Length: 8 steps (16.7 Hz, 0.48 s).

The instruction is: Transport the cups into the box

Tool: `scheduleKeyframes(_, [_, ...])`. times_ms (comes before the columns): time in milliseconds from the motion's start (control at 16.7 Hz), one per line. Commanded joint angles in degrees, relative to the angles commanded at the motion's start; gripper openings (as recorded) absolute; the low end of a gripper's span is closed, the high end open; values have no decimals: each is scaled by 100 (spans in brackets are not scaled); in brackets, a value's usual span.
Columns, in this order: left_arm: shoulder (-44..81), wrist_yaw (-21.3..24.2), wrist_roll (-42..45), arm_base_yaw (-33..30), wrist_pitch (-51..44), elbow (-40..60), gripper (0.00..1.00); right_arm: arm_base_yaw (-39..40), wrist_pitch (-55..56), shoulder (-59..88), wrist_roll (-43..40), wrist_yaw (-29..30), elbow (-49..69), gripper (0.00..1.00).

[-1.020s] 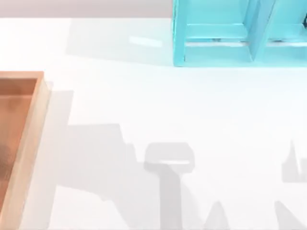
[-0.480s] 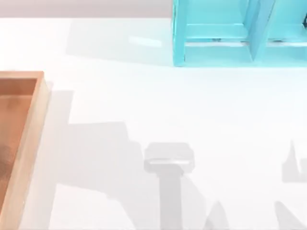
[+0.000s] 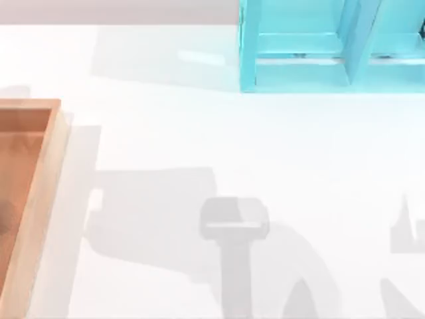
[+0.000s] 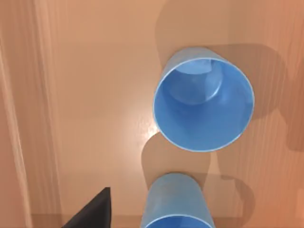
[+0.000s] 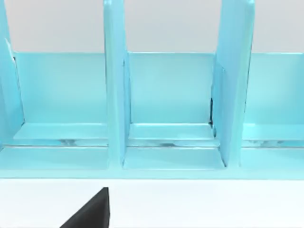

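A dark fingertip (image 4: 92, 211) of the left gripper shows.

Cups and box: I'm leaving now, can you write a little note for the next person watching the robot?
Left hand: above the box floor; only a dark fingertip shows, so open or shut can't be told.
Right hand: idle, facing the light-blue shelf frame; fingers likewise unclear.
Cups: both stand upright inside the box, mouths up. One cup is in full view, the second cup sits close beside it, apart from it.
In the top view the box lies at the table's left edge.
Done: both cups appear delivered.
Left: probably nothing but pulling the left arm away.
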Motion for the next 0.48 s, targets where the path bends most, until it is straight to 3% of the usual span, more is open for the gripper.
scheduleKeyframes(480, [-39, 1, -17, -17, -876, 879, 100, 0, 0, 0, 0, 0, 0, 100])
